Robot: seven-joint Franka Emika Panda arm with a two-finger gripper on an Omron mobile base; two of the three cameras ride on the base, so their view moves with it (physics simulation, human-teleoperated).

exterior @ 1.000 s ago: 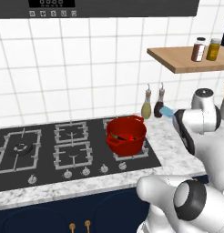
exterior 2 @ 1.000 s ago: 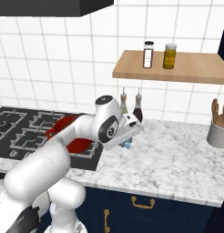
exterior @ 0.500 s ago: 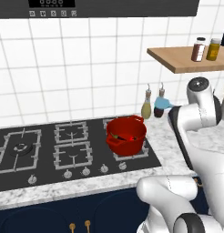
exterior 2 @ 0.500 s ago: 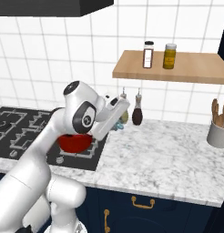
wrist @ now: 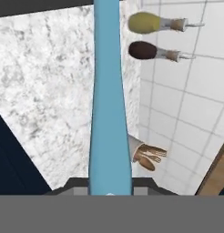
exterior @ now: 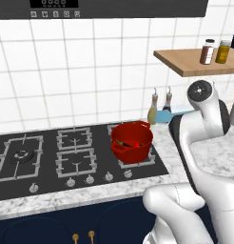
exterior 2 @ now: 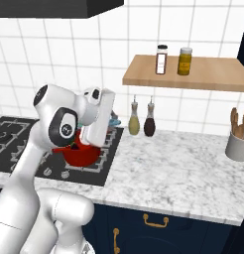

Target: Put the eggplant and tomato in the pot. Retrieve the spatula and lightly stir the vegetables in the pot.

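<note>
The light-blue spatula [wrist: 109,104] runs straight up the middle of the hand view, and my gripper [wrist: 110,185] is shut on its handle end. In the left base view the spatula [exterior: 164,116] sticks out leftward from behind my arm, in the air to the right of and above the pot. The red pot [exterior: 132,142] stands on the stove's right front burner. It shows again, partly behind my arm, as the pot [exterior 2: 80,155]. A dark shape with a green bit lies inside it. I cannot make out the eggplant or the tomato.
Two oil bottles [exterior 2: 134,121] [exterior 2: 150,121] stand by the tiled wall just right of the stove [exterior: 43,159]. A wooden shelf [exterior 2: 203,74] with two jars hangs above the marble counter [exterior 2: 178,168]. A utensil holder [exterior 2: 238,144] sits far right.
My arm has swung left from over the counter toward the stove, and its upper joints have risen, with the spatula still in the grip. The pot has not moved.
</note>
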